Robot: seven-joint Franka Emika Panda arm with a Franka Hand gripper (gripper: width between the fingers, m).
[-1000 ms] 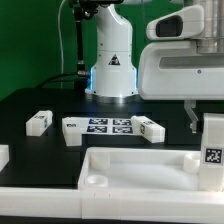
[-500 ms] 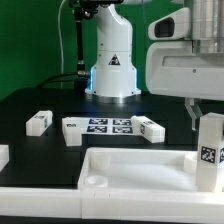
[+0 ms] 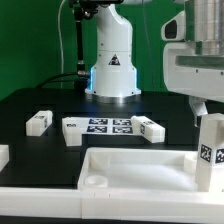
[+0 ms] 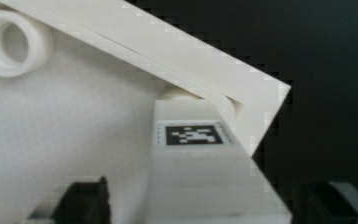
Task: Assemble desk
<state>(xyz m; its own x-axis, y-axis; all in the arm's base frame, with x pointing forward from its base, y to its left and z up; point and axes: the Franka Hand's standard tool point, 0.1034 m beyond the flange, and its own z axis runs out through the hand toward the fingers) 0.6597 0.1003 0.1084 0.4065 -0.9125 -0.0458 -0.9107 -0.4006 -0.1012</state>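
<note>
White tagged leg (image 3: 210, 150) upright in rimmed white tabletop (image 3: 130, 157) corner; pincer (image 4: 215, 203) spread wide, empty.

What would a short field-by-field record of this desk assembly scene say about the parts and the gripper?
tabletop: lying rim up, nearest the camera
upright leg: standing at the tabletop's corner, exterior view's right
gripper: open, over the upright leg, not gripping it
loose legs: lying on the black table, near the marker board

I am in a robot lab. My white arm base (image 3: 112, 62) stands on a black table (image 3: 35, 100), a green wall (image 3: 30, 40) is behind, and a marker board (image 3: 108, 126) lies there.
</note>
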